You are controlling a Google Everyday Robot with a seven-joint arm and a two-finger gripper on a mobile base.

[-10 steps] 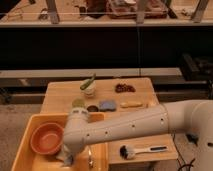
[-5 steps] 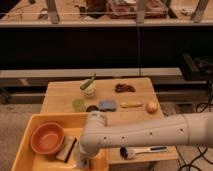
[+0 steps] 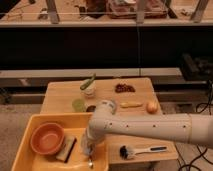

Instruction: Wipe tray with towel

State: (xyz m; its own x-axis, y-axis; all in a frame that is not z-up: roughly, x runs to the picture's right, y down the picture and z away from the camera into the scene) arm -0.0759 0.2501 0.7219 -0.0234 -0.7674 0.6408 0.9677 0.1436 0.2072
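A yellow tray (image 3: pixel 40 122) sits at the lower left, against the wooden table. An orange bowl (image 3: pixel 47 138) stands in its left half. A pale flat pad with a dark edge (image 3: pixel 67 148), possibly the folded towel, lies in the tray just right of the bowl. My white arm (image 3: pixel 150 127) reaches in from the right and bends down into the tray. My gripper (image 3: pixel 89 151) hangs over the tray's right part, just right of the pad. A small pale object (image 3: pixel 90 163) lies on the tray floor under it.
The wooden table (image 3: pixel 107 95) holds a cup with a green item (image 3: pixel 88 88), a green cup (image 3: pixel 78 104), red food (image 3: pixel 124 88), a yellow piece (image 3: pixel 131 104), an orange round fruit (image 3: pixel 152 106) and a dish brush (image 3: pixel 136 150) by the front edge.
My gripper has moved right across the tray, from beside the bowl to the tray's right part. The pale pad it covered now lies in view.
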